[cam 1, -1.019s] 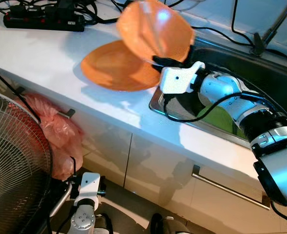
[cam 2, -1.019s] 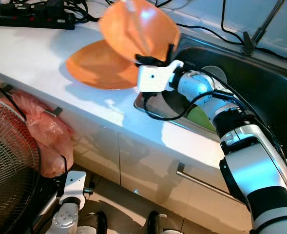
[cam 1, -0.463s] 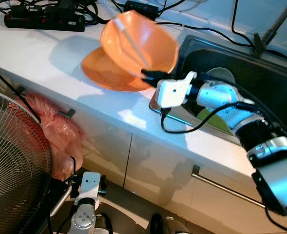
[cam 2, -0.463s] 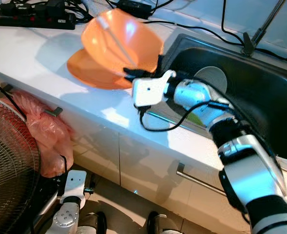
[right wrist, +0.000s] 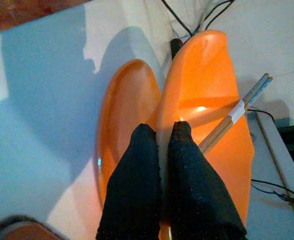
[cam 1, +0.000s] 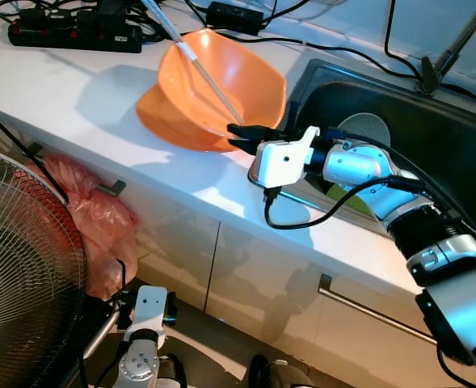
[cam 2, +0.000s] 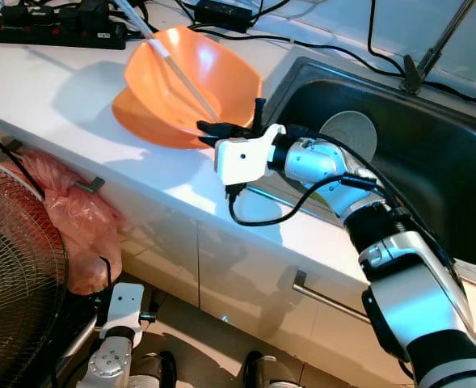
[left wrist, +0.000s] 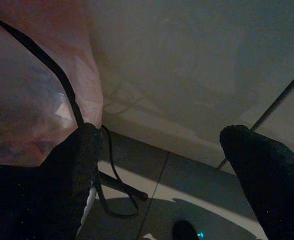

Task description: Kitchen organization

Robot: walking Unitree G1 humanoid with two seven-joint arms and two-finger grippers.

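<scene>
An orange bowl [cam 1: 221, 81] is tilted over an orange plate [cam 1: 161, 117] on the white counter [cam 1: 68, 89], left of the sink. A pair of chopsticks [cam 1: 197, 65] lies inside the bowl, its tips sticking out over the far rim. My right gripper [cam 1: 242, 135] is shut on the bowl's near rim, and in the right wrist view its fingers [right wrist: 186, 200] pinch that rim with the plate [right wrist: 122, 120] below. My left gripper [left wrist: 161, 175] hangs low by the cabinet, open and holding nothing.
The dark sink [cam 1: 415, 137] holds a grey plate [cam 1: 365, 129] and something green [cam 1: 351, 194]. A black power strip [cam 1: 68, 32] and cables lie at the counter's back. A pink bag [cam 1: 92, 218] hangs from a cabinet handle, beside a fan [cam 1: 19, 275].
My right gripper has lowered the bowl from above the plate down and left until it rests tilted on the plate. The chopsticks now show inside the bowl.
</scene>
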